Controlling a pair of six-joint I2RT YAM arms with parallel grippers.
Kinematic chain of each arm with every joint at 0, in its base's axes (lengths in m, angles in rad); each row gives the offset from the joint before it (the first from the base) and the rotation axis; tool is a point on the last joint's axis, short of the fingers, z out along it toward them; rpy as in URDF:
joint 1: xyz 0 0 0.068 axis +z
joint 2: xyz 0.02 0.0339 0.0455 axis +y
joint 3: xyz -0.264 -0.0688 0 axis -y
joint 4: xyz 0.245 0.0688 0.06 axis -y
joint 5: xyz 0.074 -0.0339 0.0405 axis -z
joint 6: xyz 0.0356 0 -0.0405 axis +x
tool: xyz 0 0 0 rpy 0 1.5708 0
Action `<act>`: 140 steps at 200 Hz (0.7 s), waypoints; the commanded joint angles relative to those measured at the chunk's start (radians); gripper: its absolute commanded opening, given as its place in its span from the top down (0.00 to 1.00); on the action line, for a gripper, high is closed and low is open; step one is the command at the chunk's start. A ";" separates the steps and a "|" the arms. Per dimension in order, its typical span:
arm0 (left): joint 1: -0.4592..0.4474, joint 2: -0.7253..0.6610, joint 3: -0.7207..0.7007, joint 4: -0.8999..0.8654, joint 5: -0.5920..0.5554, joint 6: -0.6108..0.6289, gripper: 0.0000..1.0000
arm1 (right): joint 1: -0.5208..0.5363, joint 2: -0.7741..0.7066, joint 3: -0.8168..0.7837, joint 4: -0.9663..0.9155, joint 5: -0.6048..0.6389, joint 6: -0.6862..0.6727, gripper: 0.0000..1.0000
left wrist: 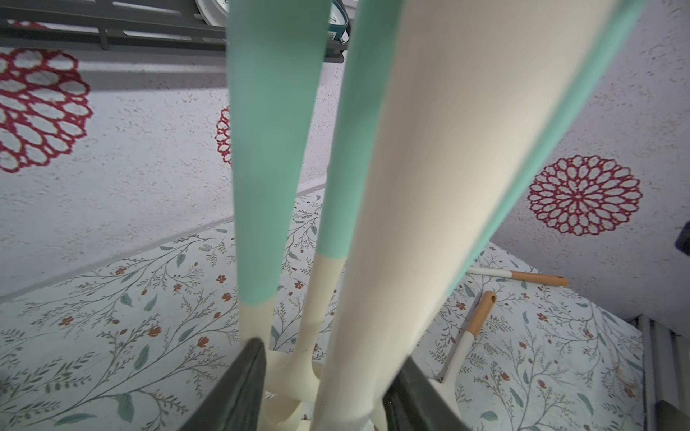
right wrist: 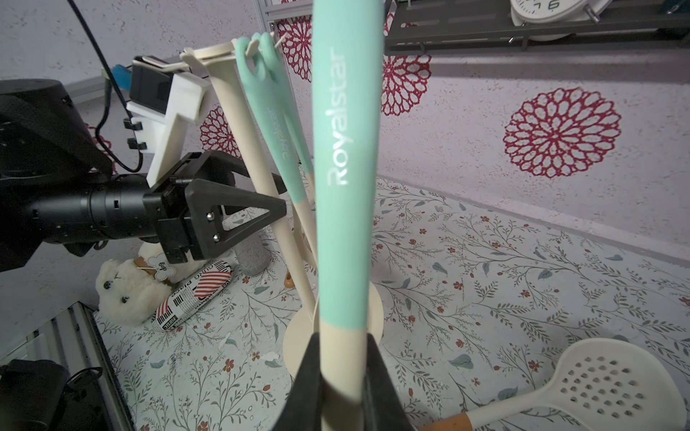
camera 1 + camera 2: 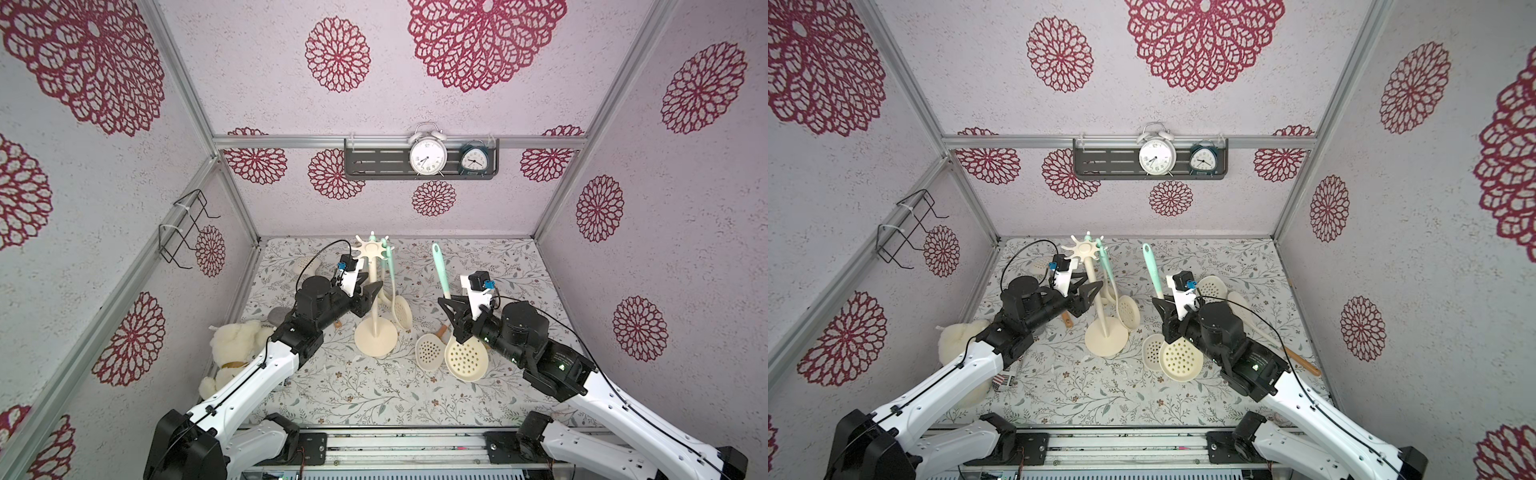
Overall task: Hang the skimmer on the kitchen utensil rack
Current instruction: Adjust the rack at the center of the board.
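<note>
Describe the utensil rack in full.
The utensil rack is a cream, plastic-looking stand: round flat base on the flowered table, thin pole, star-shaped crown of upturned hooks. It stands near the table's middle. Three mint-handled utensils hang from its hooks. The left end effector straddles the pole midway up, jaws either side, not visibly clamped.

Dark grey slotted wall shelf (image 3: pixel 374 163), white twin-bell alarm clock (image 3: pixel 427 156) on it, small teal clock (image 3: pixel 474 160) near its right edge, cream plush bear (image 3: pixel 236 344) at left edge of floral tabletop (image 3: pixel 353 395).

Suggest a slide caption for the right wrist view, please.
Right gripper shut on a mint-handled skimmer, beside the kitchen utensil rack.
</note>
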 commanded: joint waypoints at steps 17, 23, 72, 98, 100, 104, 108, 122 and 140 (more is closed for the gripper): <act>0.013 0.010 0.045 0.042 0.054 0.014 0.52 | -0.007 -0.017 0.025 0.023 -0.010 0.023 1.00; 0.013 0.013 0.048 0.042 0.054 0.016 0.52 | -0.007 -0.017 0.026 0.021 -0.009 0.022 1.00; 0.013 0.019 0.061 0.041 0.050 0.051 0.64 | -0.010 -0.013 0.028 -0.001 -0.007 0.017 1.00; 0.014 0.017 0.068 0.050 0.051 0.075 0.79 | -0.015 -0.017 0.029 -0.022 0.006 0.015 1.00; 0.014 0.017 0.069 0.051 0.052 0.077 0.81 | -0.015 -0.017 0.029 -0.021 0.006 0.015 1.00; 0.013 0.019 0.070 0.053 0.053 0.080 0.83 | -0.017 -0.018 0.029 -0.025 0.009 0.015 1.00; 0.013 0.018 0.071 0.057 0.053 0.083 0.85 | -0.018 -0.019 0.029 -0.026 0.010 0.015 1.00; 0.013 0.015 0.072 0.072 0.063 0.094 0.87 | -0.022 -0.022 0.029 -0.032 0.014 0.012 1.00; 0.013 0.018 0.080 0.101 0.066 0.117 0.91 | -0.029 -0.025 0.026 -0.037 0.026 0.009 1.00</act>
